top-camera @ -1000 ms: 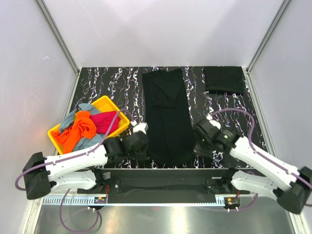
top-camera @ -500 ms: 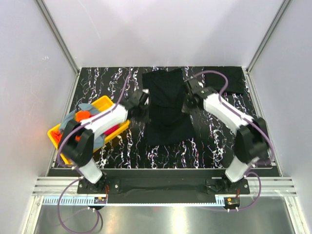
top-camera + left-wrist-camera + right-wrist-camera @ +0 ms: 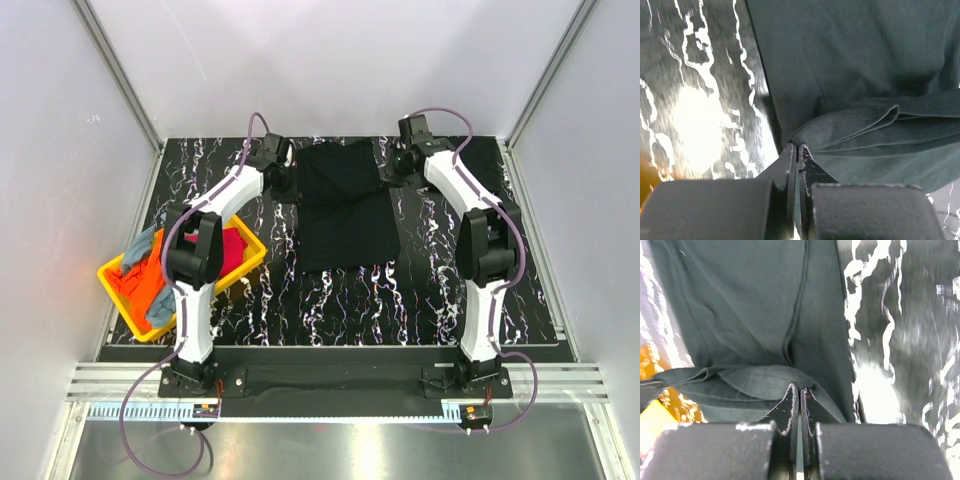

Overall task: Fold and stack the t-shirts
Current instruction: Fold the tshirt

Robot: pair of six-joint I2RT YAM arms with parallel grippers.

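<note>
A black t-shirt (image 3: 344, 205) lies partly folded at the middle back of the table. My left gripper (image 3: 285, 178) is shut on its hem at the left end; the left wrist view shows the jaws (image 3: 798, 148) pinching the folded hem of the shirt (image 3: 860, 75). My right gripper (image 3: 392, 170) is shut on the hem at the right end, and the right wrist view shows it (image 3: 800, 387) pinching the hem over the shirt (image 3: 750, 310). A folded black t-shirt (image 3: 490, 160) lies at the far right corner, partly behind the right arm.
A yellow bin (image 3: 250, 255) at the left holds orange, pink and grey-blue shirts (image 3: 150, 285). Both arms stretch from the near edge to the back of the black marbled table (image 3: 330, 310). White walls close in at the back and sides.
Both grippers carried the shirt's near hem from the front edge part of the way over the shirt, folding it partly. The shirt now looks about two thirds as long.
</note>
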